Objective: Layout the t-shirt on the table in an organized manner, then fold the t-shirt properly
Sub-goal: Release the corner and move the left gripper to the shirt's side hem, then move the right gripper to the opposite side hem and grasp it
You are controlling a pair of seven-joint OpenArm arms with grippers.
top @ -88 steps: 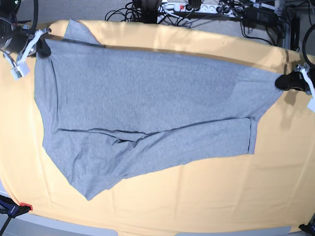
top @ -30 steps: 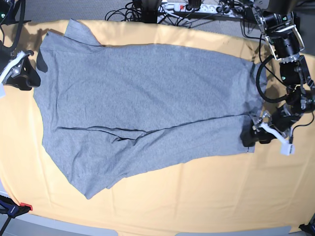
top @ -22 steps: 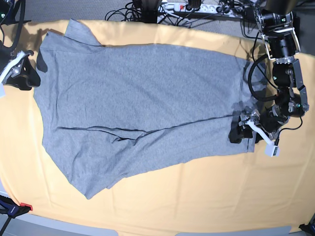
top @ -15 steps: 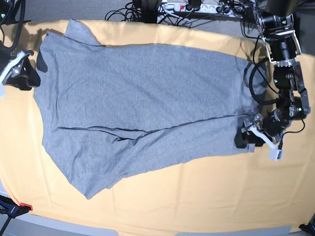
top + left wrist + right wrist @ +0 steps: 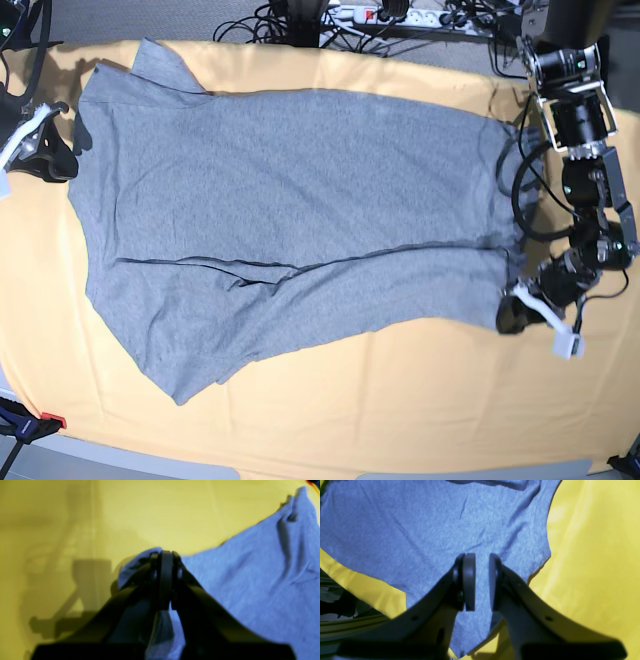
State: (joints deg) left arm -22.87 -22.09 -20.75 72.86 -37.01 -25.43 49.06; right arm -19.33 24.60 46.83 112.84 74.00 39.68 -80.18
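The heather-grey t-shirt (image 5: 290, 220) lies spread across the pale yellow-orange table (image 5: 400, 400), its plain side up, with a diagonal fold along its near half. My left gripper (image 5: 512, 316) is at the shirt's near right corner. In the left wrist view the left gripper (image 5: 163, 562) is shut on a pinch of the t-shirt (image 5: 250, 580). My right gripper (image 5: 58, 155) sits at the shirt's left edge. In the right wrist view the right gripper (image 5: 482, 580) hangs over the t-shirt (image 5: 420, 530), its pads a narrow gap apart and flat cloth showing between them.
A power strip and tangled cables (image 5: 400, 15) lie beyond the table's far edge. A red-tipped clamp (image 5: 40, 422) sits at the near left corner. The left arm (image 5: 580, 130) reaches down along the table's right side.
The left gripper has shut on the shirt's near right corner and drawn it toward the front right. The right gripper has risen a little and shifted across.
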